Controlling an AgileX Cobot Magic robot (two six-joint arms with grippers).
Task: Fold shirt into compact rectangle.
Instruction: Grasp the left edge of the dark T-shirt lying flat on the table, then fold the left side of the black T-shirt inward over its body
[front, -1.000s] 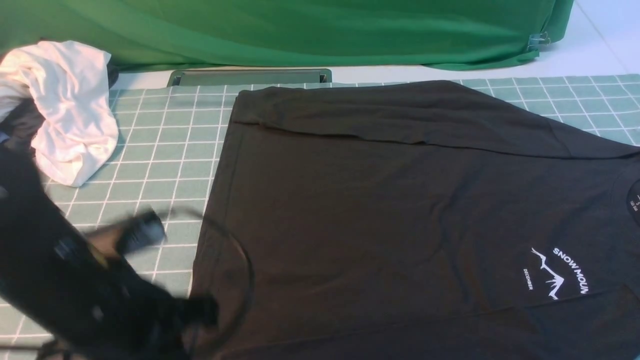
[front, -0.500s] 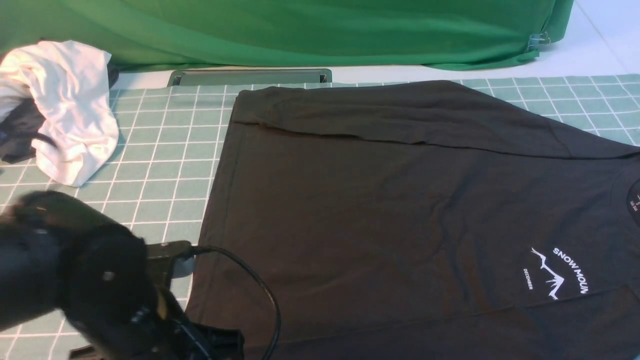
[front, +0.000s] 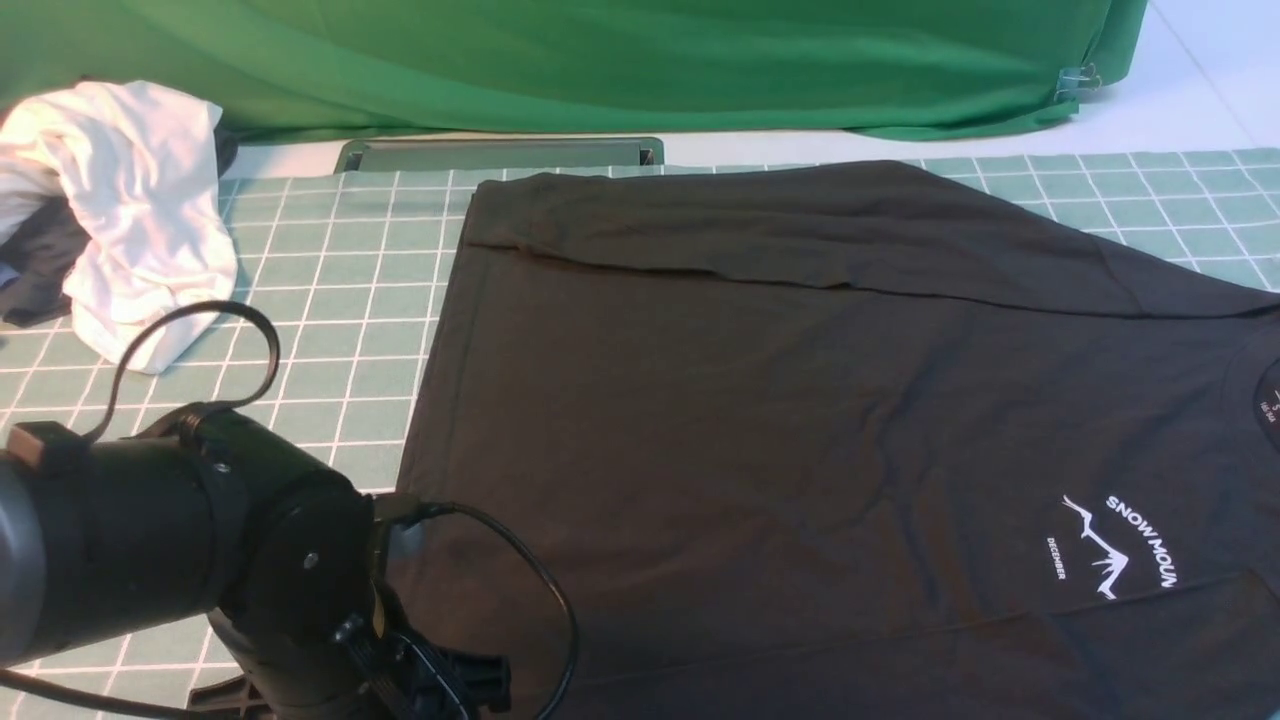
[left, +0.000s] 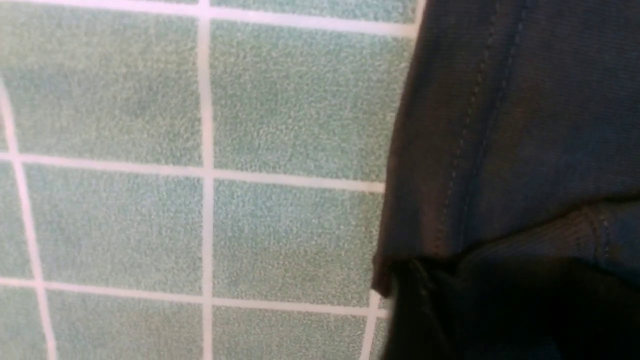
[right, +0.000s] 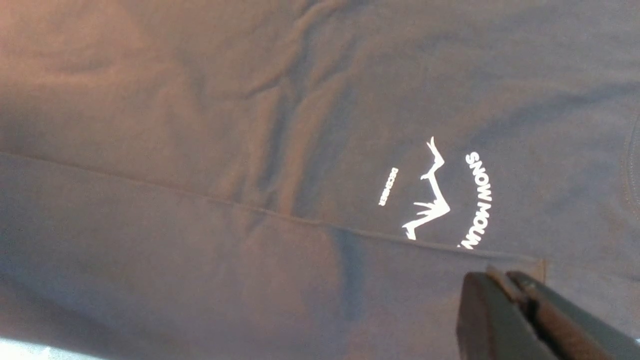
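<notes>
We find the left fingers (front: 460, 678) at the near hem corner of the shirt (front: 800, 400); whether they are open or holding cloth, we cannot tell. The right fingers (right: 500, 295) are pressed together and empty, over the folded edge beside the logo (right: 435, 195). The shirt lies flat on the counter (front: 330, 300), its long axis running from one set of fingers to the other.

Shirt (front: 760, 400) runs off front view's right & bottom edges. Neck label (front: 1268, 400) is cut by the right edge, print too small to read. Logo (front: 1120, 545) lettering stops at "MOUN" where a folded layer covers it. L arm (front: 200, 560) hides shirt's near-left corner. L gripper (front: 470, 685) mostly cut by bottom edge, jaws unreadable in front view. White garment (front: 130, 220) cut at left edge, covers part of dark cloth (front: 35, 270). R gripper (right: 500, 277): only tips show, wrist view only.
</notes>
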